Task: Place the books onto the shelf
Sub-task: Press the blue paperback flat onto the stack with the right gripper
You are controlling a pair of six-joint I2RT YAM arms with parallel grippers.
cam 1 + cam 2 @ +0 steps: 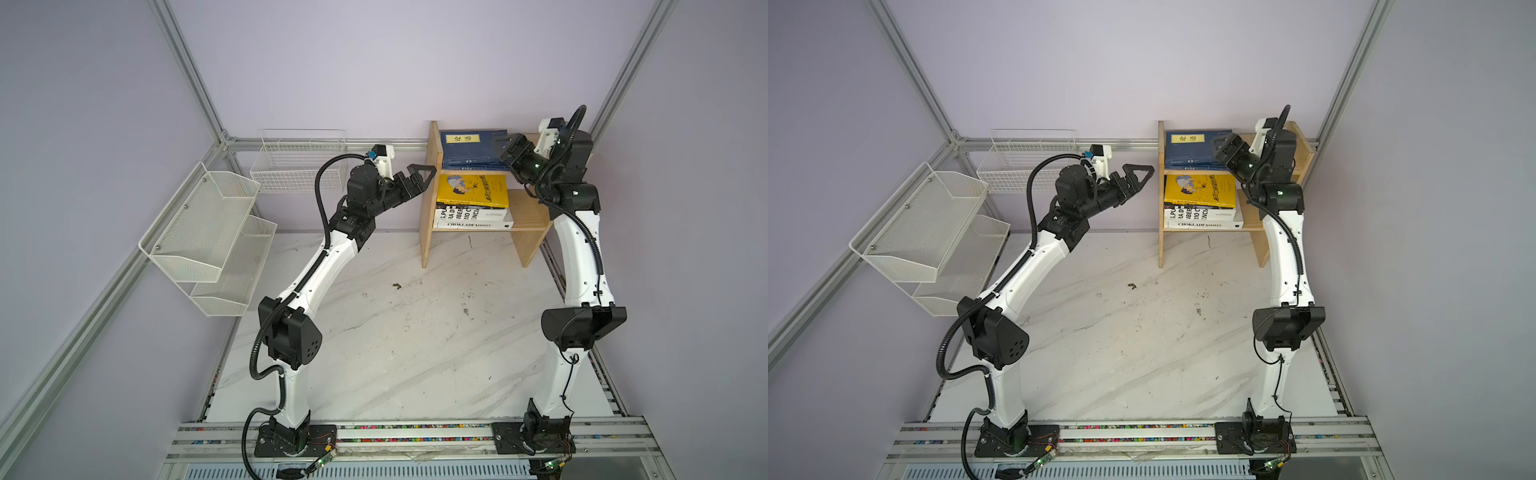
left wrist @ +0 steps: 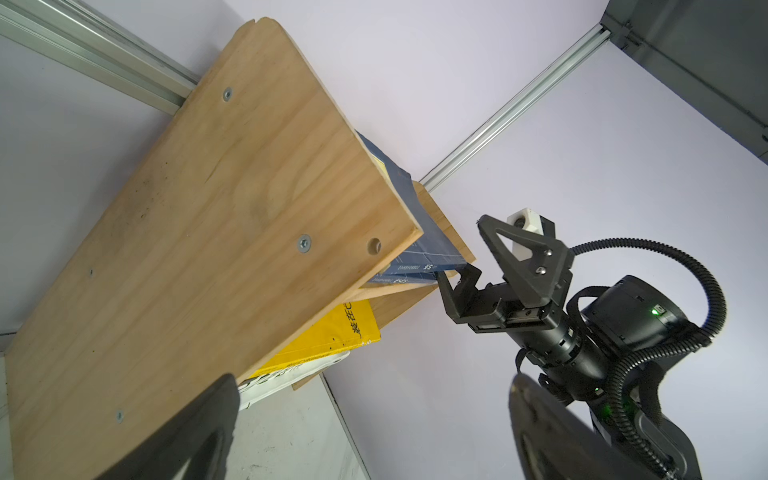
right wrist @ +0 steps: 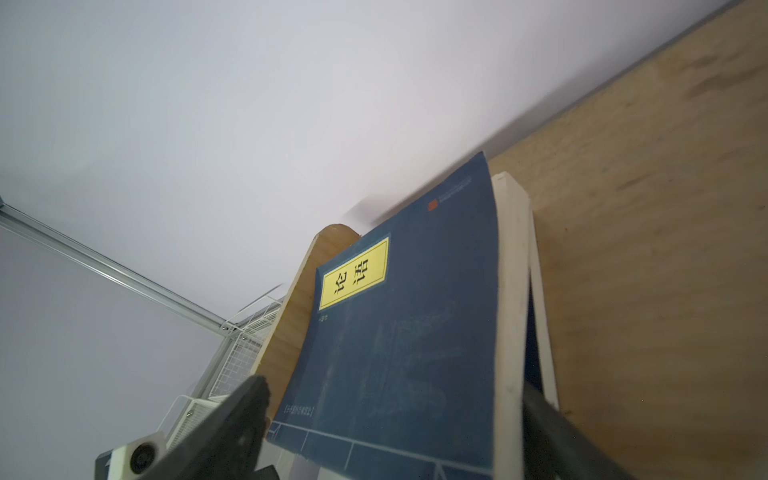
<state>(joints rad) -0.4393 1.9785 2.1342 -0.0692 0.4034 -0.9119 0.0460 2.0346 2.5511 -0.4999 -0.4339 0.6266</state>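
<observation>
the navy books (image 1: 469, 147) lie stacked flat on the top tier of the shelf (image 1: 430, 199). on the lower tier a yellow book (image 1: 473, 189) tops two white books (image 1: 473, 219). the shelf stands at the table's (image 1: 415, 332) far edge, near the right corner. the right gripper (image 1: 500, 150) sits at the navy stack's end, jaws spread. the left gripper (image 1: 420, 178) hovers just outside the shelf's left panel, jaws spread too.

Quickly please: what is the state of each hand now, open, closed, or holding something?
Left hand: open, holding nothing.
Right hand: open, at the edge of the top navy book, not gripping it.
</observation>
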